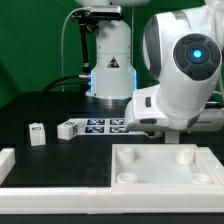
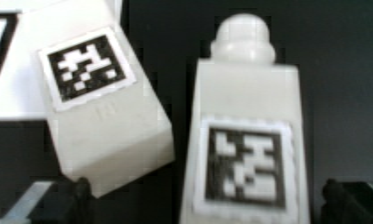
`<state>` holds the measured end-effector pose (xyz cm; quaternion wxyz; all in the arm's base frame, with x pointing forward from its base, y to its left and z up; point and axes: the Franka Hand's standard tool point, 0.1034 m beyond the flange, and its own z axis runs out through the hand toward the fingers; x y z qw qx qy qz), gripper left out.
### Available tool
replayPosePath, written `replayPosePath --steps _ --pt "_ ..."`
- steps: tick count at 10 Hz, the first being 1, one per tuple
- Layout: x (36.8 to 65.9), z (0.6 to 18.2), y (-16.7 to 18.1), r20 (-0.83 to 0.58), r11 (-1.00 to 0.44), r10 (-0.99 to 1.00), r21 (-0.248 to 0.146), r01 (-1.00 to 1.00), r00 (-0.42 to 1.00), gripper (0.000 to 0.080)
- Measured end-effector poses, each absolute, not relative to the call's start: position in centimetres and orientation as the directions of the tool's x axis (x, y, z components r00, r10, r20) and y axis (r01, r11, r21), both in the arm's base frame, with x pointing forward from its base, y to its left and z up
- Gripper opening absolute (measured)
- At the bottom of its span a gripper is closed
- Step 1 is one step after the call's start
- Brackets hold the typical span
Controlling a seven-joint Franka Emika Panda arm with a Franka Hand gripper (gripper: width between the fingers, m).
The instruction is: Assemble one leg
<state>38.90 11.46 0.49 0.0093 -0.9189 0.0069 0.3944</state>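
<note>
In the wrist view a white leg (image 2: 245, 120) with a rounded peg end and a square tag on its side lies on the black table between my fingers. My gripper (image 2: 204, 205) is open, with dark gaps between the leg and each fingertip (image 2: 58, 203). A second tagged leg (image 2: 103, 100) lies close beside it, tilted. In the exterior view another small leg (image 1: 37, 133) lies at the left. There the arm's white body (image 1: 180, 80) hides the gripper and the legs under it.
The white square panel (image 1: 165, 172) with round corner holes lies at the front right. The marker board (image 1: 95, 127) lies behind it at the centre. A white frame edge (image 1: 8, 163) runs along the front left. A robot arm's base (image 1: 110, 70) stands at the back.
</note>
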Motion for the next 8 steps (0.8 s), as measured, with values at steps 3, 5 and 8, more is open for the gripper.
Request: replayPosePath --steps 3,5,8 --pt "38.55 0.52 11.45 -0.765 -1.000 -0.002 -0.010 -0.015 0.644 0.0649" --pt "38.83 0.40 11.53 -0.757 -1.000 -0.001 -0.011 -0.016 0.653 0.0649" --pt "38.81 0.40 11.56 -0.757 -1.000 0.001 -0.013 -0.014 0.653 0.0649"
